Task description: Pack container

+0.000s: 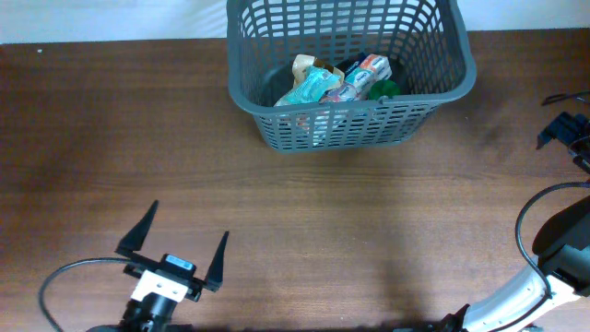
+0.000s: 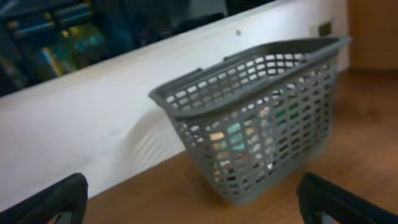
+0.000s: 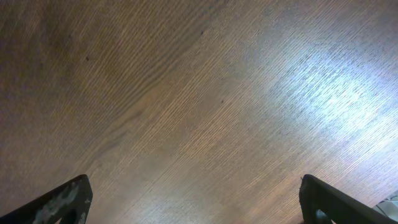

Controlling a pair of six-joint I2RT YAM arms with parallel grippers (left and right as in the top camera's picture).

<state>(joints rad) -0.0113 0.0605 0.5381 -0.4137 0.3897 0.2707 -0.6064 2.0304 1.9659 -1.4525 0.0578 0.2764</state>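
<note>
Jaws wide open, empty on left gripper (image 1: 189,219) and right gripper (image 3: 199,202). Large dark grey lattice plastic basket (image 1: 341,127) sits ahead of left gripper, packets (image 1: 318,85) inside.

Indoor robot workstation, lab-type. Evidence: wood-grain worktop (image 1: 92,138) under the left end effector (image 1: 190,219); plain white wall (image 2: 93,124) ahead of it; exposed cable (image 1: 78,265) behind it.
</note>
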